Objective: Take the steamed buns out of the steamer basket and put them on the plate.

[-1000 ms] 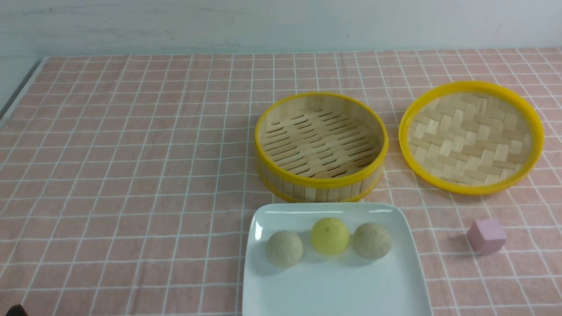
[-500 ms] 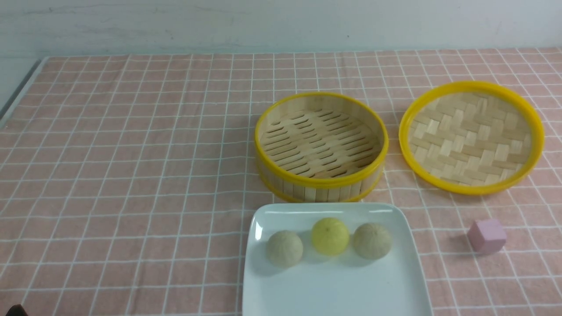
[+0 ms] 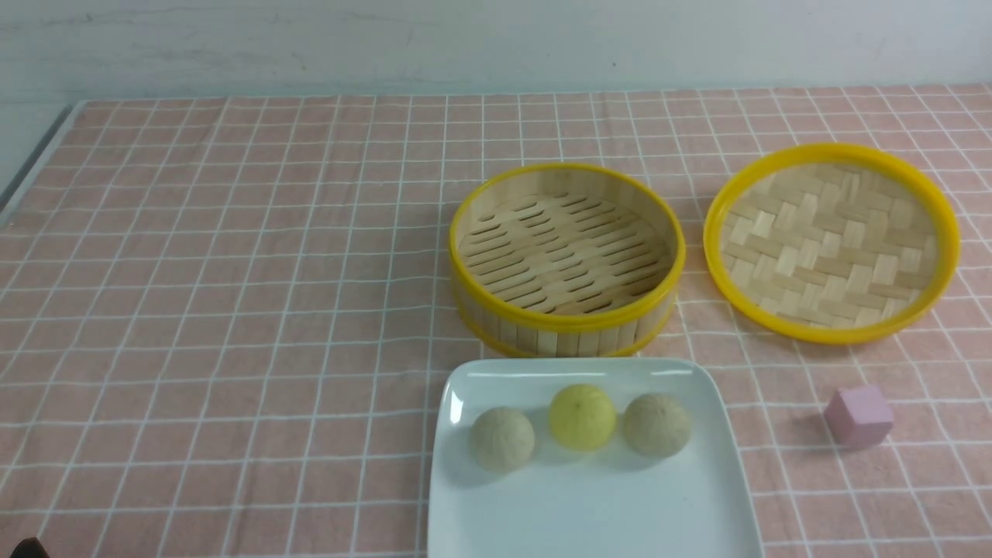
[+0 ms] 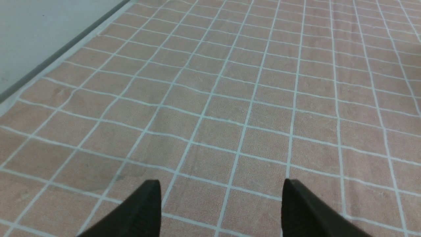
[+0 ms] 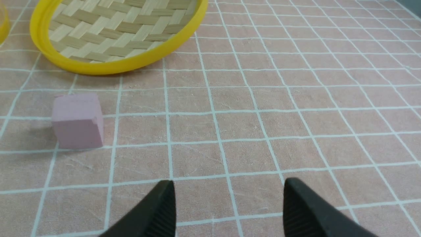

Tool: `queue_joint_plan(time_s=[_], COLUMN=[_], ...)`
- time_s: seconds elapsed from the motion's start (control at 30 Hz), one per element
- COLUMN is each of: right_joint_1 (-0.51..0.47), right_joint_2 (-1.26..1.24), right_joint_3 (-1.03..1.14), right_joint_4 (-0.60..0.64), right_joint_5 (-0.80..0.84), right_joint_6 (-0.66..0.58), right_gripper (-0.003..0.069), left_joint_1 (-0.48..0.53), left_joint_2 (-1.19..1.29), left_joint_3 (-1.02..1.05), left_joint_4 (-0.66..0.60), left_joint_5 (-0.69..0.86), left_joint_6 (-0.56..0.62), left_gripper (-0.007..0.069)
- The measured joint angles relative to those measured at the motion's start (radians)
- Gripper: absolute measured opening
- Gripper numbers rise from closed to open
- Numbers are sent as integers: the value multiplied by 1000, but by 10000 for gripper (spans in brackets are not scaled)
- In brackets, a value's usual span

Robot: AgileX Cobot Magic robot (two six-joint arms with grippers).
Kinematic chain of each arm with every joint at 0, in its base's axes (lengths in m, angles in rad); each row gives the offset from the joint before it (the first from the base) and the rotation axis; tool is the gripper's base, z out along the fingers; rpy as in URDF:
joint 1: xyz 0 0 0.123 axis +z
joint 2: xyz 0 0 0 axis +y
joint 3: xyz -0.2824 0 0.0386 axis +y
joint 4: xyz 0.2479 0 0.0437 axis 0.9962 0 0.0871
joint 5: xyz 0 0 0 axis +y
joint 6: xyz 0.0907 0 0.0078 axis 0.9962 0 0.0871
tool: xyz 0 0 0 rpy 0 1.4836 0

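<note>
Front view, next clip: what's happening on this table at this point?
Nothing is being handled. All three steamed buns sit in a row on the plate, and the steamer basket behind it is empty. The woven lid and a pink cube lie off to the right. The left gripper and right gripper are open over bare cloth, holding nothing.

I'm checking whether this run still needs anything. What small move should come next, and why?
Probably none beyond keeping both arms parked. All three buns sit on the plate, and the basket is empty. The left gripper and right gripper are open over bare cloth, holding nothing. The task looks done.
</note>
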Motion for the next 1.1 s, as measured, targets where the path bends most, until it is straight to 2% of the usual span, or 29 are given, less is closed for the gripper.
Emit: queue_joint_plan(time_s=[0.33,0.7,0.9,1.1], right_joint_1=[0,0,0,0], right_joint_2=[0,0,0,0], right_joint_3=[0,-1,-1,-1], right_joint_4=[184,196,142,125], right_joint_5=[3,6,6,6], right_joint_6=[-227,-212,-137,-116], right_gripper=[442,442,442,442], left_joint_1=[0,0,0,0], left_joint_2=[0,0,0,0], left_joint_3=[0,0,0,0], left_joint_4=[1,2,2,2], left_joint_5=[0,0,0,0], left_joint_6=[0,0,0,0], left_gripper=[494,494,494,494])
